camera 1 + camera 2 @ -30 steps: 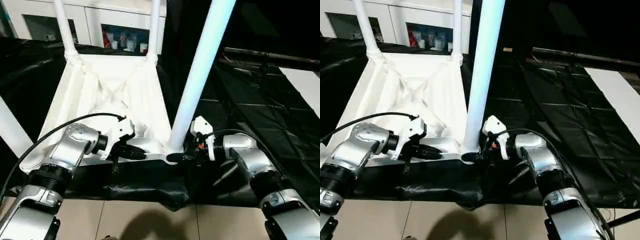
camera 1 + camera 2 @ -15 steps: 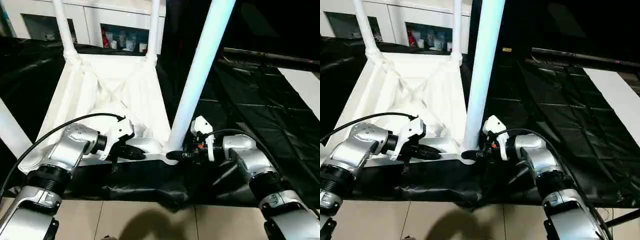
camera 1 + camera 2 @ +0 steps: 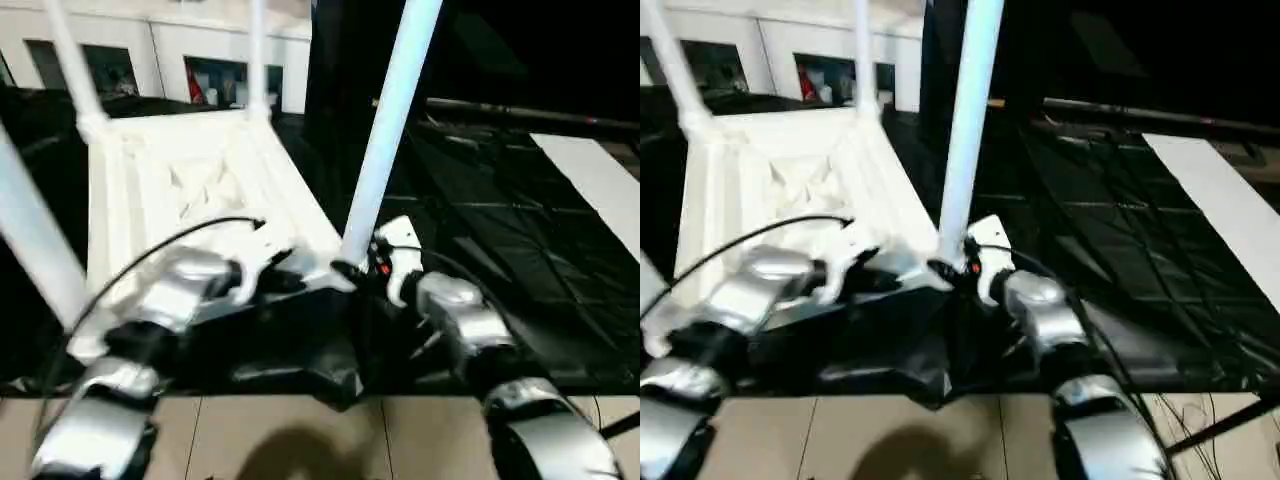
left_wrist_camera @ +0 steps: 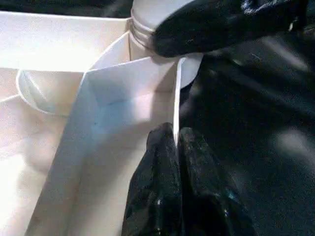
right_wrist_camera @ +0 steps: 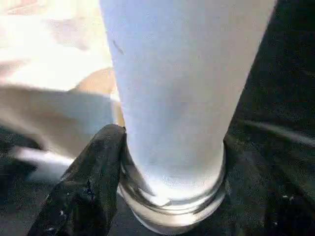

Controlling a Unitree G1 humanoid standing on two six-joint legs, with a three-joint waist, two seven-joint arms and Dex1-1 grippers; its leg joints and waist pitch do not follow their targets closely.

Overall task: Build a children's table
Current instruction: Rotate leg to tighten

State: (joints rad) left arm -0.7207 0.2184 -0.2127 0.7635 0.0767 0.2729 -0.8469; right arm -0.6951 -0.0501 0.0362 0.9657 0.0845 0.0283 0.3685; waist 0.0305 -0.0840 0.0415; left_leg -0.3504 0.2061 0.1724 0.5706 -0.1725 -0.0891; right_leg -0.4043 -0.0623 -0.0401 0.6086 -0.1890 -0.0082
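Left end effector (image 4: 174,142) pinching the white table's (image 3: 200,190) near rim beside the corner socket; right end effector (image 5: 147,162) clamped around the leg (image 5: 172,98) base there. Best turned squarely, rim held steady.

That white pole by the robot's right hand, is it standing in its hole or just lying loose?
Standing in. The leg rises upright from the tabletop's corner socket, its base seated there beside the right gripper.
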